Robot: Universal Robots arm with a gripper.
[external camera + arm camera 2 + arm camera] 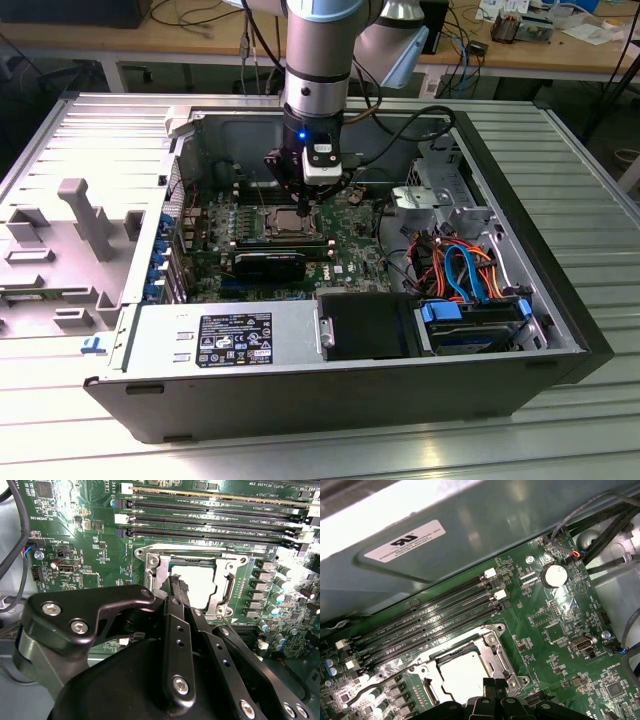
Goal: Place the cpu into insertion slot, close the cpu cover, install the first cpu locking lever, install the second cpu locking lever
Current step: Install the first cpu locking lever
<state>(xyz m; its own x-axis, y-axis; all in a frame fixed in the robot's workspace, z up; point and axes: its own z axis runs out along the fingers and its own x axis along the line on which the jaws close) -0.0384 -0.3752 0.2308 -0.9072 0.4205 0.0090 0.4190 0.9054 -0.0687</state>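
The open computer case (300, 395) fills the exterior view's middle. Above centre, the insertion slot (288, 222) holds the cpu (199, 587) flat beneath the lowered cpu cover (190, 555). The gripper (495, 683), 2 fingers together on nothing, noses the cover's edge, probably for pushing.

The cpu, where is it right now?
In both wrist views the cpu sits in the socket beside the memory slots, just ahead of the gripper.
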